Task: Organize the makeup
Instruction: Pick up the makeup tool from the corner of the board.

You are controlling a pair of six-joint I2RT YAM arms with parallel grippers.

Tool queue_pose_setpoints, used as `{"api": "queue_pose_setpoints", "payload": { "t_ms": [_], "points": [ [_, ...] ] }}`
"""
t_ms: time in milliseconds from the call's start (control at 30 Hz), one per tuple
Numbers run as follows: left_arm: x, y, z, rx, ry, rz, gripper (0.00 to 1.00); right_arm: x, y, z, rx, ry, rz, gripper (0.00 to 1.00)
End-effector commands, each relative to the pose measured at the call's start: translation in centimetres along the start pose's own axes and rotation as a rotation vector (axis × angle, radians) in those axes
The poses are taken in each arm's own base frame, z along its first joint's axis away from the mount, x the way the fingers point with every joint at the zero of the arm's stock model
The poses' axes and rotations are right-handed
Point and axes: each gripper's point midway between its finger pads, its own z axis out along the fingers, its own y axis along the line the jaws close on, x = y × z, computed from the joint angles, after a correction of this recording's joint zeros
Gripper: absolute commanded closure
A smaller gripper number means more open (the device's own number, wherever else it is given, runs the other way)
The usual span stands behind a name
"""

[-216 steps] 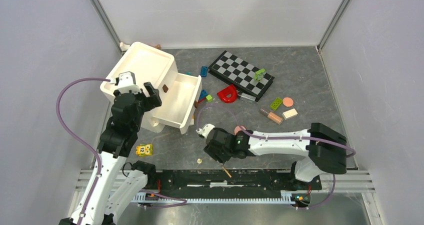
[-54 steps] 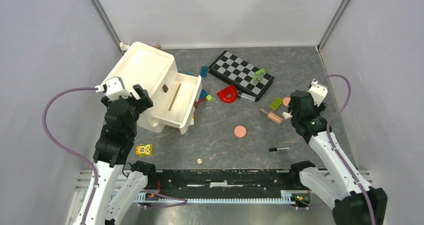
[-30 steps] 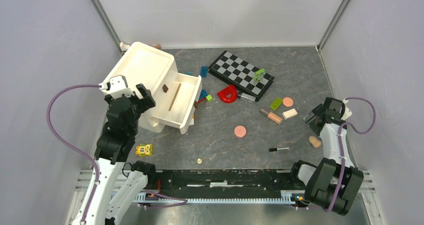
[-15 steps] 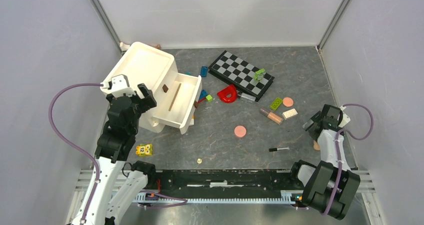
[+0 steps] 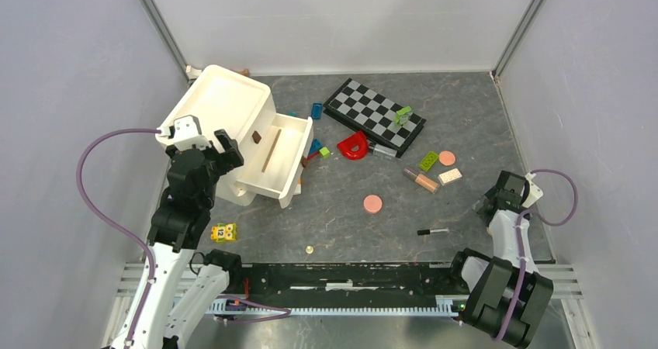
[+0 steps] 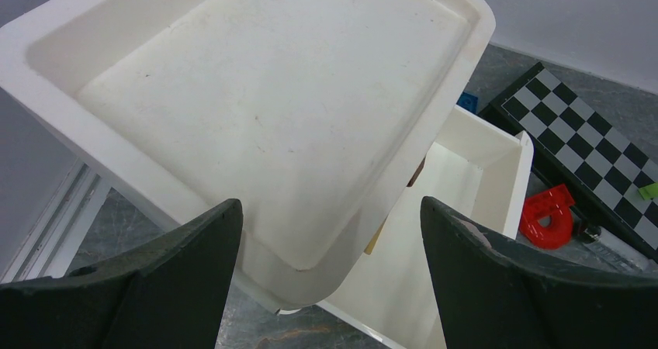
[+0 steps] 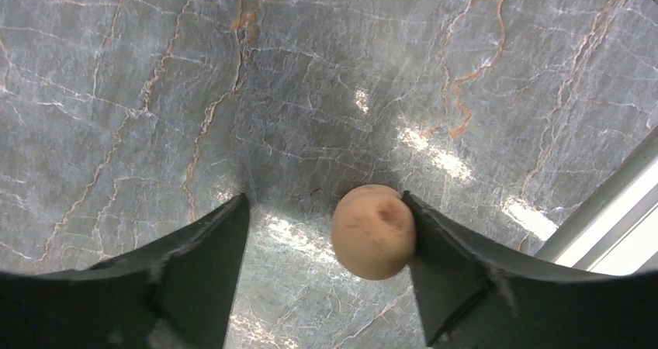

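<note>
**Caller:** What was on the table?

**Operator:** At the far left I saw a white drawer unit. Its drawer was pulled out, with a thin brown stick inside. A checkerboard lay behind the middle.

**Caller:** And your grippers?

**Operator:** My left gripper hung over the unit's top, fingers wide and holding nothing. My right gripper pointed down near the right edge. Its fingers were spread around a beige makeup sponge, which touched one finger.

**Caller:** The other makeup?

**Operator:** It lay loose. A peach tube sat beside a white palette. One pink disc was mid-table and a second pink disc near the palette. A black pencil lay nearest me.
</note>
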Motion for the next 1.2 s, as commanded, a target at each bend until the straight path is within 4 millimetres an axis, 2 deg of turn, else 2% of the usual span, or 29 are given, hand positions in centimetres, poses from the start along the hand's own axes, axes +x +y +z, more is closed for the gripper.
{"api": "queue_pose_setpoints", "payload": {
  "t_ms": [0, 167, 267, 400, 533, 600, 700, 767, 867, 933, 1033, 1133, 1167],
  "points": [
    [-0.5, -0.4, 0.0, 0.017, -0.012, -0.021, 0.1, 0.2, 0.8, -0.3, -0.054, -0.002, 0.018, 0.31],
    [-0.4, -0.5, 0.1, 0.021, -0.008, -0.019, 0.1, -1.0, 0.7, -1.0, -0.049, -0.048, 0.024, 0.55],
    [-0.5, -0.6, 0.1, 0.023, -0.01, -0.02, 0.1, -1.4, 0.6, -1.1, -0.047, -0.06, 0.026, 0.62],
    [-0.5, -0.6, 0.1, 0.023, -0.01, -0.019, 0.1, -1.9, 0.6, -1.3, -0.039, -0.068, 0.02, 0.65],
    [-0.4, -0.6, 0.2, 0.023, -0.006, -0.017, 0.1, -4.1, 0.9, -2.6, -0.052, -0.126, 0.034, 0.65],
    [-0.5, -0.6, 0.2, 0.022, -0.009, -0.017, 0.1, -5.7, 1.8, -3.7, -0.095, -0.166, 0.046, 0.65],
    [-0.5, -0.6, 0.1, 0.023, -0.01, -0.017, 0.1, -7.8, 4.3, -5.7, -0.249, -0.237, 0.044, 0.61],
    [-0.4, -0.6, 0.1, 0.024, -0.01, -0.018, 0.1, -8.8, 7.1, -7.5, -0.426, -0.293, 0.036, 0.59],
    [-0.5, -0.6, 0.0, 0.026, -0.012, -0.019, 0.1, -9.7, 11.0, -10.6, -0.701, -0.356, 0.1, 0.69],
    [-0.5, -0.6, 0.0, 0.026, -0.011, -0.019, 0.09, -9.3, 13.2, -12.1, -0.826, -0.317, 0.117, 0.7],
    [-0.5, -0.6, -0.1, 0.03, -0.013, -0.02, 0.1, -8.5, 16.9, -14.5, -0.954, -0.256, 0.036, 0.69],
    [-0.5, -0.6, -0.1, 0.028, -0.012, -0.019, 0.1, -7.0, 21.4, -18.2, -1.09, -0.223, -0.061, 0.68],
    [-0.5, -0.6, -0.1, 0.028, -0.012, -0.018, 0.1, -5.8, 23.0, -19.7, -1.153, -0.195, -0.093, 0.68]
  ]
}}
